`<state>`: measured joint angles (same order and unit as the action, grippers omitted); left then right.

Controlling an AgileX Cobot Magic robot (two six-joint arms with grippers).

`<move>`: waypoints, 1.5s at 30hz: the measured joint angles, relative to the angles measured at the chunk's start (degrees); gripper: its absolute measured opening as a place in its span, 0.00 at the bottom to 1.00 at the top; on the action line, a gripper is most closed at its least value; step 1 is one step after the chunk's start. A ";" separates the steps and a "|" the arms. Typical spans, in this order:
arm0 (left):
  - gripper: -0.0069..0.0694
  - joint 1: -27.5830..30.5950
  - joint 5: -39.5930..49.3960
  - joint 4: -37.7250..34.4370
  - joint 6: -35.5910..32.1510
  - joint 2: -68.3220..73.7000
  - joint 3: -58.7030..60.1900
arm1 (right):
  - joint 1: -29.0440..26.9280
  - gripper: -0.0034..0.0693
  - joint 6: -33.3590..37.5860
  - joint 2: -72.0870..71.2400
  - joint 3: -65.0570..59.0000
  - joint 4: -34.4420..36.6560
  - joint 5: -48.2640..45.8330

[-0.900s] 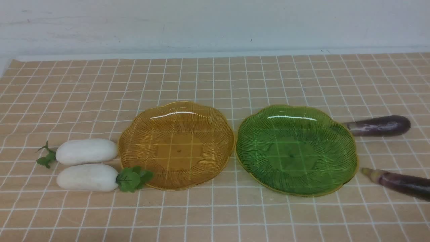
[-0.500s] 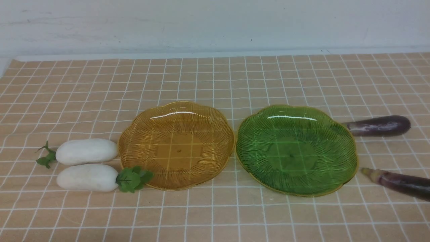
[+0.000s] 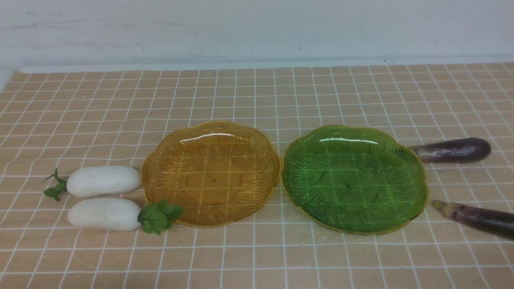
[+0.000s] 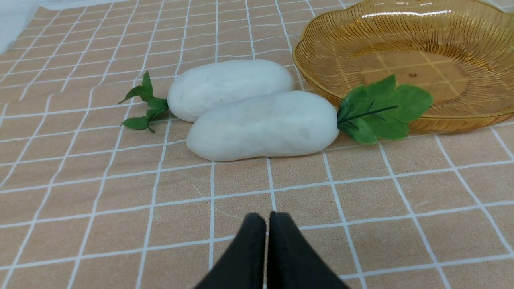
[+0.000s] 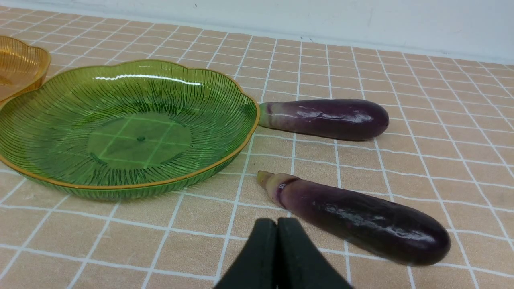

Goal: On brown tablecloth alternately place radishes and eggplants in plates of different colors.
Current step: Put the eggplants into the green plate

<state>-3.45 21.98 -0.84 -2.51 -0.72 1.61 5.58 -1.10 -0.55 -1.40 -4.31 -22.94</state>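
Underneath, a white-gridded tan-brown tablecloth (image 3: 257, 92) reaches a plain white wall (image 3: 257, 28). 2 smooth white, green-leafed radishes (image 3: 103, 181) (image 3: 104, 213) lie left of the ribbed amber plastic plate (image 3: 211, 182); 2 glossy dark purple eggplants (image 3: 453, 150) (image 3: 482, 220) lie right of the ribbed green plate (image 3: 353, 184). My left gripper (image 4: 267, 218) and right gripper (image 5: 277, 224) are pinched closed, empty.
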 joint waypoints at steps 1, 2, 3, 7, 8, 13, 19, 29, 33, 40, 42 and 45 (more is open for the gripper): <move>0.09 0.00 0.00 0.00 0.00 0.00 0.00 | 0.00 0.02 0.00 0.00 0.00 0.00 0.00; 0.09 0.00 0.00 0.00 0.00 0.00 0.00 | 0.00 0.02 0.00 0.00 0.00 0.00 0.00; 0.09 0.00 0.00 0.00 0.00 0.00 0.00 | 0.00 0.02 0.00 0.00 0.00 0.00 0.00; 0.09 0.00 0.00 0.00 0.00 0.00 0.00 | 0.00 0.02 0.00 0.00 0.00 0.00 0.00; 0.09 0.00 0.00 0.00 0.00 0.00 0.00 | 0.00 0.02 0.00 0.00 0.00 0.00 0.00; 0.09 0.00 -0.12 -5.19 3.67 0.00 0.00 | 0.00 0.02 -0.97 0.00 -0.06 1.56 1.02; 0.09 0.00 -0.18 -36.10 20.76 0.00 0.00 | 0.00 0.02 -11.26 0.00 -0.06 20.41 2.39; 0.09 0.00 -4.45 -48.41 18.60 0.00 -1.40 | 0.00 0.02 -13.12 0.00 -0.06 36.01 13.13; 0.09 0.00 -0.76 -45.46 11.79 2.50 -10.68 | 0.00 0.02 -7.14 0.39 8.03 34.28 13.64; 0.09 0.00 19.34 -32.64 7.44 22.26 -25.20 | -0.04 0.03 1.47 17.47 33.49 19.44 -18.30; 0.09 0.00 25.35 -29.56 7.17 28.27 -27.47 | -0.04 0.03 1.10 23.98 37.11 16.36 -28.48; 0.09 0.00 30.39 -27.24 5.99 34.74 -29.36 | -0.04 0.03 0.08 33.53 39.44 12.16 -39.86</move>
<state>-3.45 52.37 -28.08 3.48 34.02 -27.75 5.53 -1.02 32.98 38.04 7.85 -62.80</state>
